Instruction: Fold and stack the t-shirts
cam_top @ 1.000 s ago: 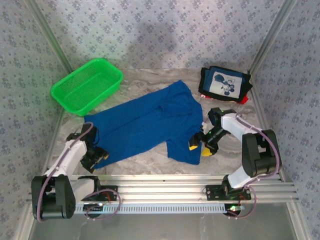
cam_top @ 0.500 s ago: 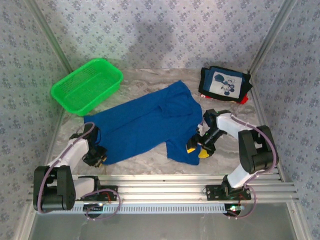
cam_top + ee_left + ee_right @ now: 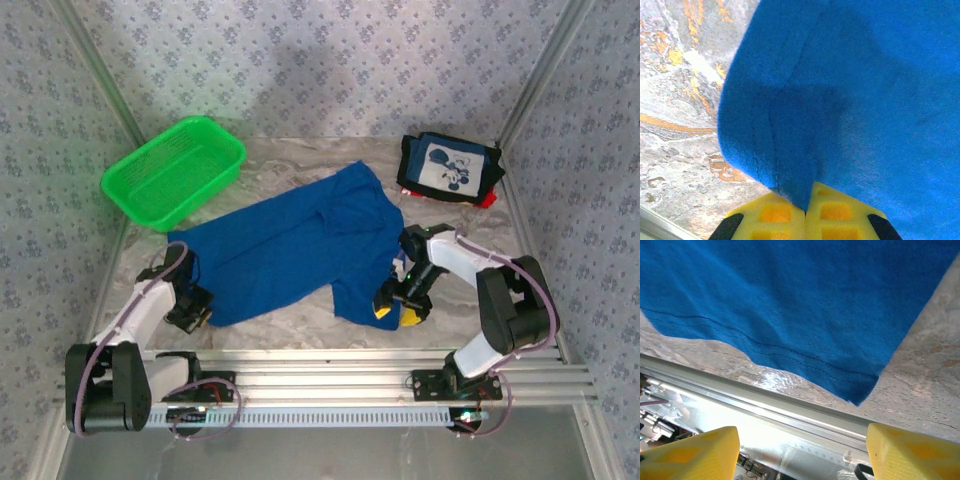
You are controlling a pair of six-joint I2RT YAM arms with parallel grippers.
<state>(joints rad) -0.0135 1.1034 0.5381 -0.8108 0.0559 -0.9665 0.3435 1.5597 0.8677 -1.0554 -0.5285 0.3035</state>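
Observation:
The royal blue t-shirt lies spread across the middle of the table, plain side up. My left gripper is at the shirt's near-left corner. In the left wrist view, that gripper is shut with a pinch of the blue cloth between its yellow pads. My right gripper hovers over the shirt's near-right corner, jaws wide. In the right wrist view, this gripper is open with nothing between its fingers, and the hem corner lies just ahead. The folded navy t-shirt rests on a red t-shirt at the back right.
A green mesh basket stands at the back left. The metal rail runs along the table's near edge, close under both grippers. Patterned walls enclose the table on three sides.
My left gripper has shut on the blue shirt's near-left corner. My right gripper has shifted slightly left and nearer along the hem, staying open.

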